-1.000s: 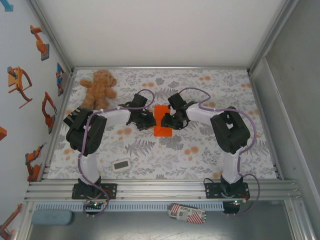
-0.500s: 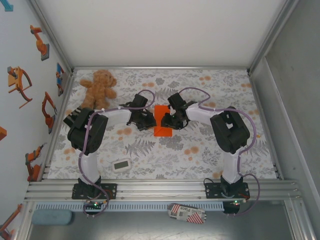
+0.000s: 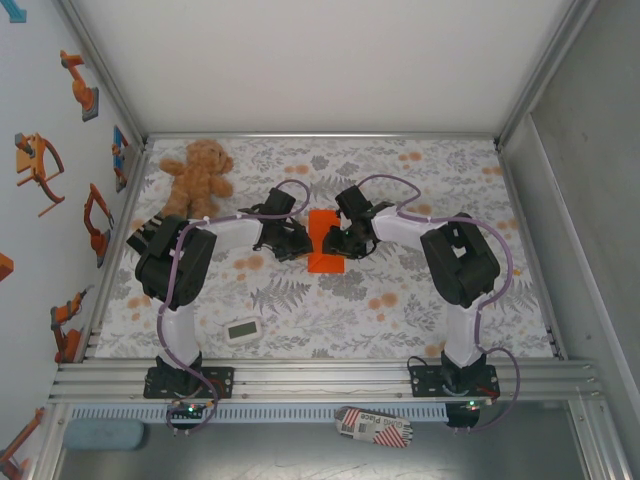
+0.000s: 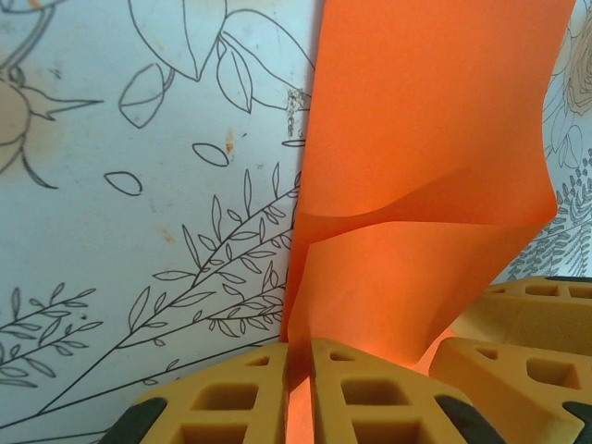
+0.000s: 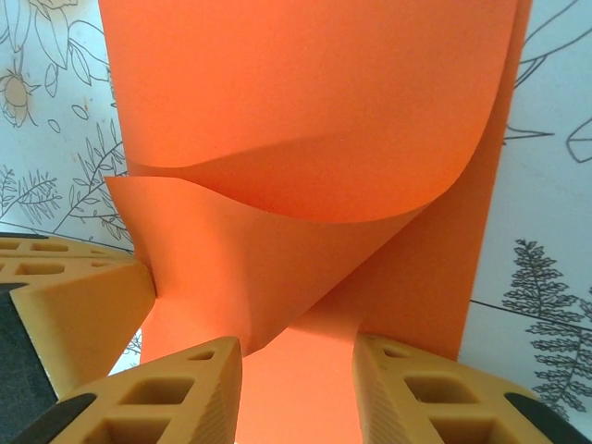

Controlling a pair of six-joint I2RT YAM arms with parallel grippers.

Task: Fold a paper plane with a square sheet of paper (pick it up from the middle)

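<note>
The square sheet of paper (image 3: 325, 243) is bright orange and lies partly folded on the floral mat between the two arms. In the left wrist view the paper (image 4: 435, 157) curls upward, and my left gripper (image 4: 301, 347) is shut on its near left edge. Seen from above, the left gripper (image 3: 299, 243) sits at the paper's left side and my right gripper (image 3: 337, 243) at its right side. In the right wrist view the right gripper (image 5: 298, 350) is open, jaws apart over the paper (image 5: 305, 120), whose raised flap bows just ahead of the fingers.
A brown teddy bear (image 3: 197, 172) sits at the back left of the mat. A small white timer (image 3: 242, 330) lies near the front left. The cell's metal frame (image 3: 320, 375) runs along the near edge, with walls on both sides.
</note>
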